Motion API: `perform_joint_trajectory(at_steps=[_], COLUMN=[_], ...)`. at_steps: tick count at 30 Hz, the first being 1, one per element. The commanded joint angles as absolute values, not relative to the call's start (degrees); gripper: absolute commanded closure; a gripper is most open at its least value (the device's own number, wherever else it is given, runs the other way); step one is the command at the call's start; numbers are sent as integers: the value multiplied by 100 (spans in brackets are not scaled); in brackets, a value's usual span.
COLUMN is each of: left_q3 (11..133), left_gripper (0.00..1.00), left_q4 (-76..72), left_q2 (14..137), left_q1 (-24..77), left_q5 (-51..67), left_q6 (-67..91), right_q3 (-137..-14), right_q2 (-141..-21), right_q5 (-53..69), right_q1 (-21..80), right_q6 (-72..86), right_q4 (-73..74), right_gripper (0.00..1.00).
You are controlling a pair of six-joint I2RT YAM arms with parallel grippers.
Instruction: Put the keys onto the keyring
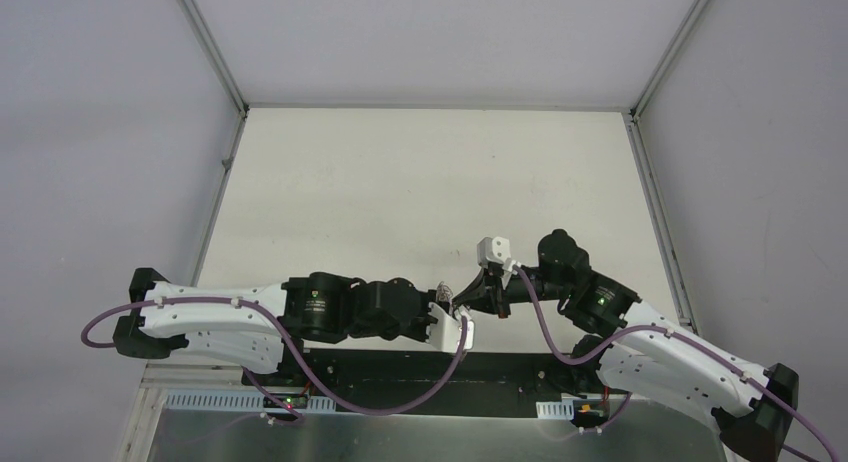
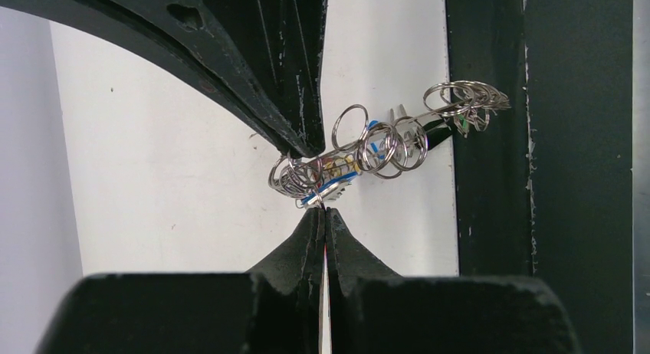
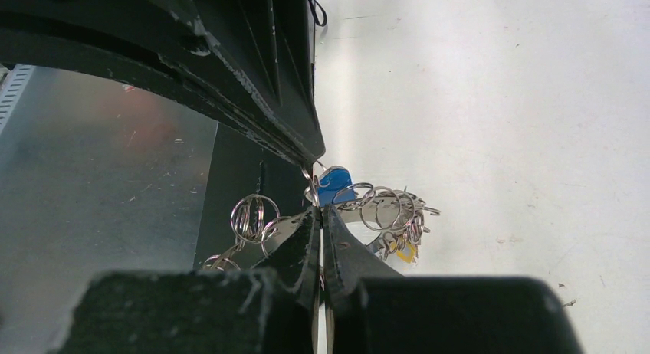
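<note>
The keyring (image 2: 387, 143), a silvery band edged with many small wire loops, hangs in the air between my two grippers near the table's front middle (image 1: 447, 290). My left gripper (image 2: 323, 210) is shut, pinching a small loop beside a blue key (image 2: 331, 190) at the keyring's lower left end. My right gripper (image 3: 319, 209) is shut on a small wire loop (image 3: 285, 227). In the right wrist view the blue key (image 3: 336, 184) sits just past my fingertips, and a yellow key (image 3: 407, 251) dangles among the loops (image 3: 387, 210). The two grippers' tips nearly touch (image 1: 462, 303).
The white table (image 1: 430, 182) stretches away behind the grippers. A black base strip (image 2: 536, 155) and a grey metal sheet (image 3: 100, 162) lie along the near edge under the wrists. Purple cables (image 1: 380, 397) loop off both arms.
</note>
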State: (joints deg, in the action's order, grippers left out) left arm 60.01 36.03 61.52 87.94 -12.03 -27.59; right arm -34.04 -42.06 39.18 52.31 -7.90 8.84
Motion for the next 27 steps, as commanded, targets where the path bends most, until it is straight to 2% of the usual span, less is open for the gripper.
perform_joint_trajectory(at_steps=[1,7,10,11,12,13,14,27], left_q3=[5954,5951,5998,6015,6019,6025,6021,5964], left_gripper=[100,100,81,61,48,18,3,1], left_q4=[3633,3656,3656,3656,3641,3647,3640,2972], left_q2=[6142,6137,6135,6123,6108,6073,6047,5634], left_q1=[8893,8929,8930,8930,8930,8930,8930,8837], left_q5=[-1351,-1448,-1613,-1706,-1759,-1806,-1842,-2112], left_q6=[-2637,-2609,-2437,-2376,-2307,-2253,-2205,-1592], right_q3=[-3472,-3471,-3471,-3469,-3464,-3456,-3460,-3340], right_q2=[-4061,-4032,-4032,-4034,-4034,-4032,-4027,-3964], right_q5=[3789,3744,3747,3744,3744,3745,3751,3667], right_q1=[5203,5203,5208,5206,5203,5204,5203,5203], right_q6=[-734,-727,-728,-727,-725,-722,-721,-721], right_q4=[343,343,335,334,326,325,318,309], right_gripper=[100,100,100,100,100,100,100,100])
